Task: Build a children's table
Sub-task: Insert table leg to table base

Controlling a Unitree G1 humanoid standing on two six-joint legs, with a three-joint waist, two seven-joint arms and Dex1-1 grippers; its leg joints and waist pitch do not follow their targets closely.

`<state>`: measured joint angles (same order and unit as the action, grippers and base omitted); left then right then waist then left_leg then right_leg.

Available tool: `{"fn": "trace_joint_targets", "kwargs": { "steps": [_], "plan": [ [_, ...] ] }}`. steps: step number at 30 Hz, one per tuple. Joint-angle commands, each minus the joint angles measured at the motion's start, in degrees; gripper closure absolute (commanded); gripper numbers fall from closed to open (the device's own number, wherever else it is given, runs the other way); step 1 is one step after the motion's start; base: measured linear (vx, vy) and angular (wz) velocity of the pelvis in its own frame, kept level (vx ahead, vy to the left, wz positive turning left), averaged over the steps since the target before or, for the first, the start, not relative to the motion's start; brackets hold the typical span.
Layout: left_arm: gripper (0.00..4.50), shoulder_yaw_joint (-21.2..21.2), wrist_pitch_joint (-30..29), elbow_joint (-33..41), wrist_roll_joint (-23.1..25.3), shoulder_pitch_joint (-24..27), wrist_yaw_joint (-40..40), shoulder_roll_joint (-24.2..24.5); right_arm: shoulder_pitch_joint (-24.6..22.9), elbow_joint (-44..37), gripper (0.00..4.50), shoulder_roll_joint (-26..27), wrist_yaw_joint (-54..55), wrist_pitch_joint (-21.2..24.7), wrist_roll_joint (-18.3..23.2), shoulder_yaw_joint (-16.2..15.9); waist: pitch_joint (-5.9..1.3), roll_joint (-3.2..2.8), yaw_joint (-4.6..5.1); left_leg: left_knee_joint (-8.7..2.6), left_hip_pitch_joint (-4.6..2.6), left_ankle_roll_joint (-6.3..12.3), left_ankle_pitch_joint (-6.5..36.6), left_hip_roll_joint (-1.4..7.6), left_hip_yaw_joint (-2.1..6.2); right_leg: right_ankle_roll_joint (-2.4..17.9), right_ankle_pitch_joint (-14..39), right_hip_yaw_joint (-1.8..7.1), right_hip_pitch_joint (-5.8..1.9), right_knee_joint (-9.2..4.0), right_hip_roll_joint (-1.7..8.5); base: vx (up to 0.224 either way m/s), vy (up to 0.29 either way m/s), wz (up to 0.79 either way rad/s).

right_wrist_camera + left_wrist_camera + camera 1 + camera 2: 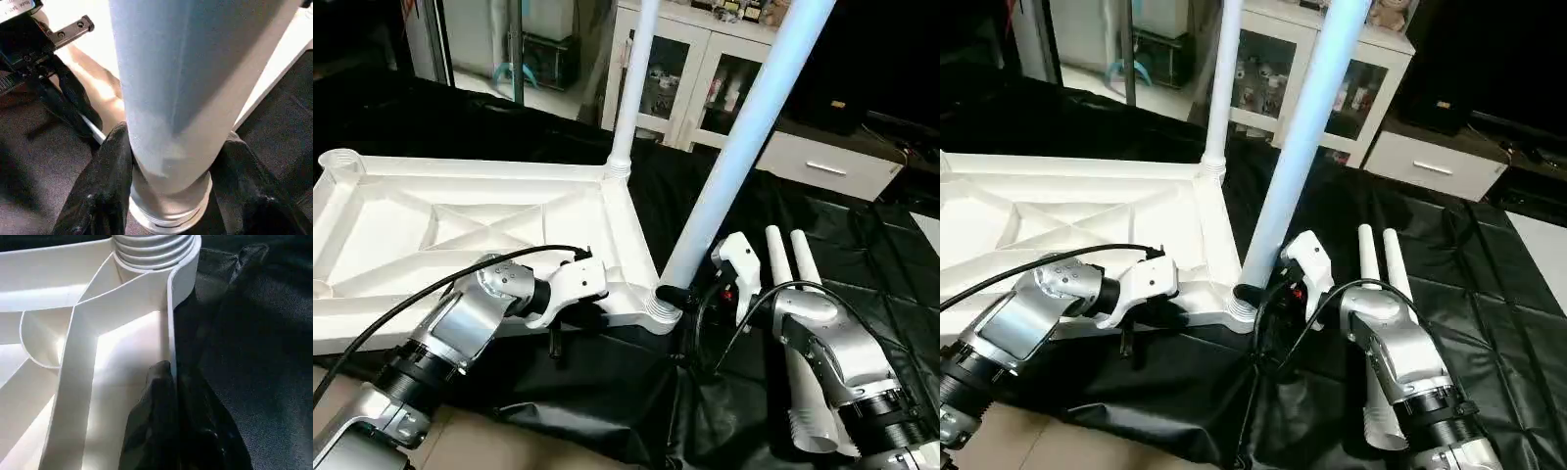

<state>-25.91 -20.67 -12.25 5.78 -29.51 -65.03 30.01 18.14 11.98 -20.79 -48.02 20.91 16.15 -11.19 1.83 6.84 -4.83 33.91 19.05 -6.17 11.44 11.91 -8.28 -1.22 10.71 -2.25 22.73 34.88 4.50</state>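
The white tabletop (460, 225) lies underside up on the black-covered worktable, its ribs and X-brace showing. One white leg (631, 88) stands upright in the far right corner socket. A second leg (744, 147) rises from the near right corner socket (664, 311), leaning to the right. My right gripper (677, 294) is shut on this leg just above the socket, one black finger (105, 186) on each side of the tube. My left gripper (592, 315) is shut on the tabletop's near rim (171, 333), close to that same corner. Two loose legs (798, 264) lie side by side under my right forearm.
A white cabinet with glass doors (705, 78) stands behind the worktable. The black cover (862, 255) lies wrinkled to the right and hangs over the front edge. Black cables loop from both wrists. An open corner socket (342, 162) stands at the tabletop's far left.
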Motion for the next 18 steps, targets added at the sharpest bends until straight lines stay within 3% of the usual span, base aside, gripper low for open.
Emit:
{"fn": "trace_joint_targets", "kwargs": {
  "steps": [1, 8, 10, 11, 12, 14, 15, 17, 18],
  "plan": [
    [4.5, -1.57, 1.88, 2.32, -0.01, -1.63, -1.38, -0.72, -3.89, 8.45, 2.64, -0.92, 3.51, 3.96, -5.92, -3.27, -1.35, -2.31, 0.24, -5.91, -0.17, -2.37, 32.31, 0.95, 0.57, 5.82, 30.89, 1.28, -0.16, -6.13, 2.86, 0.0, 0.0, 0.0],
    [4.5, -2.46, 1.41, 0.47, 1.16, -2.12, -0.83, -1.26, -3.92, 8.15, 2.64, 0.35, 5.53, 3.53, -5.54, -2.1, -1.25, -2.63, 0.42, -6.08, -0.36, -2.33, 34.42, 0.94, 0.81, 5.03, 32.92, 1.0, 0.09, -6.63, 2.87, 0.0, 0.0, 0.0],
    [4.5, -2.14, 0.57, -0.19, 1.12, -2.15, -0.12, -1.81, -3.57, 8.77, 2.64, 1.49, 7.85, 3.13, -5.6, -1.15, -1.39, -2.65, 0.64, -6.37, -0.26, -2.45, 34.54, 0.95, 1.01, 4.66, 33.29, 0.63, -0.34, -6.92, 3.01, 0.0, 0.0, 0.0],
    [4.5, -1.11, -0.62, -1.54, 0.67, -2.43, 1.82, -3.48, -2.48, 10.86, 2.64, 3.9, 13.66, 2.21, -5.94, 1.15, -1.36, -2.47, 0.8, -6.61, 0.01, -2.63, 33.81, 0.97, 1.12, 4.59, 32.89, 0.51, -0.55, -6.89, 3.03, 0.0, 0.0, 0.0],
    [4.5, -1.11, -0.62, -1.54, 0.67, -2.43, 1.82, -3.48, -2.48, 10.86, 2.64, 3.9, 13.66, 2.21, -5.94, 1.15, -1.26, -2.61, 1.02, -6.66, -0.01, -2.87, 34.05, 0.93, 1.04, 4.71, 33.0, 0.5, -0.32, -6.95, 2.99, 0.0, 0.0, 0.0],
    [4.5, 0.69, -3.3, -5.42, 0.92, -4.12, 7.76, -8.07, 0.66, 16.41, 2.64, 9.74, 27.59, 0.17, -6.4, 6.24, -1.42, -2.6, 1.9, -6.66, -0.43, -3.4, 35.32, 0.83, 1.27, 4.79, 33.25, -0.28, -0.29, -7.43, 3.0, 0.0, 0.0, 0.0],
    [4.5, 0.95, -3.82, -6.36, 1.16, -4.65, 9.08, -9.11, 1.38, 17.6, 2.64, 10.91, 30.26, -0.16, -6.46, 7.07, -1.65, -2.68, 2.2, -6.75, 0.1, -3.81, 34.36, 0.85, 1.61, 4.96, 31.79, -0.38, -0.96, -7.04, 3.26, 0.0, 0.0, 0.0],
    [4.5, 1.37, -4.95, -7.96, 1.55, -5.75, 11.59, -11.09, 2.81, 19.81, 2.64, 13.15, 33.9, -0.64, -6.05, 8.21, -1.54, -2.52, 2.46, -6.93, 0.35, -3.56, 34.36, 0.87, 1.6, 4.73, 31.25, -0.84, -1.27, -7.29, 3.19, 0.0, 0.0, 0.0],
    [4.5, 1.6, -5.62, -8.96, 1.75, -6.46, 13.1, -12.29, 3.7, 21.15, 2.64, 14.49, 35.82, -0.89, -5.75, 8.82, -1.35, -2.72, 2.75, -6.96, -0.06, -3.44, 35.91, 0.95, 1.51, 4.49, 32.07, -1.34, -0.96, -7.68, 3.39, 0.0, 0.0, 0.0]
  ]
}}
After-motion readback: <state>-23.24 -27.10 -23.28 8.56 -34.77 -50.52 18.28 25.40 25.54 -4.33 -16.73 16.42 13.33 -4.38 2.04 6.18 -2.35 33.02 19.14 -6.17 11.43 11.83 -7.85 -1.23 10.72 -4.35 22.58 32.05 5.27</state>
